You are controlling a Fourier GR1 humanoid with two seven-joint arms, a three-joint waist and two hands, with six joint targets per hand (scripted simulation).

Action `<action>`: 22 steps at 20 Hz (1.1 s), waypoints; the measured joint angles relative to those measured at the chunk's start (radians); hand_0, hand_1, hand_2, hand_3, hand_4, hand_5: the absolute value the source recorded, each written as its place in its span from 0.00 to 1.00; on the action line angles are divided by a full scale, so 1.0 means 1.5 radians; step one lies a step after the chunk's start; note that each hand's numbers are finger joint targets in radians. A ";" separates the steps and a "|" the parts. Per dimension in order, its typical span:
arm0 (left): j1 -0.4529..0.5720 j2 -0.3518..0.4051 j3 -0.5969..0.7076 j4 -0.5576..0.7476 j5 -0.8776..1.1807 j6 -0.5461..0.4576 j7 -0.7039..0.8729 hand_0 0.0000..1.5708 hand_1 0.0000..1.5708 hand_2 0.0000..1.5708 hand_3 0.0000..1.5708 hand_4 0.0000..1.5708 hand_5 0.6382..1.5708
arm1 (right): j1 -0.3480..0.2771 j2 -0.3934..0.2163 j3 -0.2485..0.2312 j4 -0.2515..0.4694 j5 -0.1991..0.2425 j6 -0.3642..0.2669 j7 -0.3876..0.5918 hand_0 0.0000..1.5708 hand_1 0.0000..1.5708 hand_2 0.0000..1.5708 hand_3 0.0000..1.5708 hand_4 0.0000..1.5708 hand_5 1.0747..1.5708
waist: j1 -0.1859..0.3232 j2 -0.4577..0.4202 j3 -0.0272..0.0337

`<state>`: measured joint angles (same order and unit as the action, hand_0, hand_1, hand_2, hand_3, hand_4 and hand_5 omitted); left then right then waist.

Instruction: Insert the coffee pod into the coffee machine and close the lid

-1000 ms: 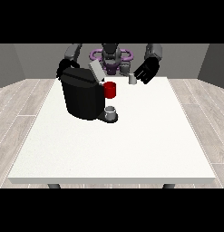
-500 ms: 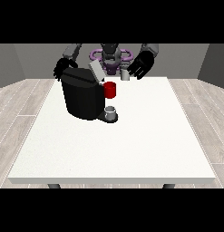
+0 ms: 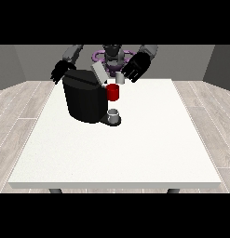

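Observation:
The black coffee machine point(image 3: 84, 100) stands on the white table point(image 3: 149, 139) left of centre, with its grey lid point(image 3: 98, 71) tilted up. It has a red part point(image 3: 113, 92) at its front, and a small grey cup point(image 3: 114, 115) on its base below. The hand at the view's right point(image 3: 137, 65) hovers behind the machine's right side and holds a pale grey coffee pod point(image 3: 119, 77) at its fingertips, just right of the raised lid. The hand at the view's left point(image 3: 60, 70) hangs by the machine's back left corner, fingers relaxed, holding nothing.
The robot's torso point(image 3: 111, 55) is at the far table edge behind the machine. Wooden floor surrounds the table.
The hand at the view's right has carried the pod leftwards, closer to the raised lid. The hand at the view's left has shifted slightly outwards, away from the machine.

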<state>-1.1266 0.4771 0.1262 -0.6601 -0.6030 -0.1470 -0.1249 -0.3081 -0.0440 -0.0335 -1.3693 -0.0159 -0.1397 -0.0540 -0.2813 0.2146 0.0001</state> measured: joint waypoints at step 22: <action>-0.026 -0.039 -0.011 0.019 -0.030 0.011 0.013 0.77 0.77 0.81 0.77 0.33 1.00 | -0.009 -0.001 -0.014 -0.009 -0.013 -0.005 0.008 0.00 0.00 0.00 0.00 0.28 1.00 | -0.008 0.018 0.0001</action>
<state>-1.1657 0.4193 0.1094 -0.6311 -0.6475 -0.1304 -0.1058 -0.3222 -0.0455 -0.0547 -1.3831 -0.0348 -0.1468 -0.0426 -0.2936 0.2413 0.0002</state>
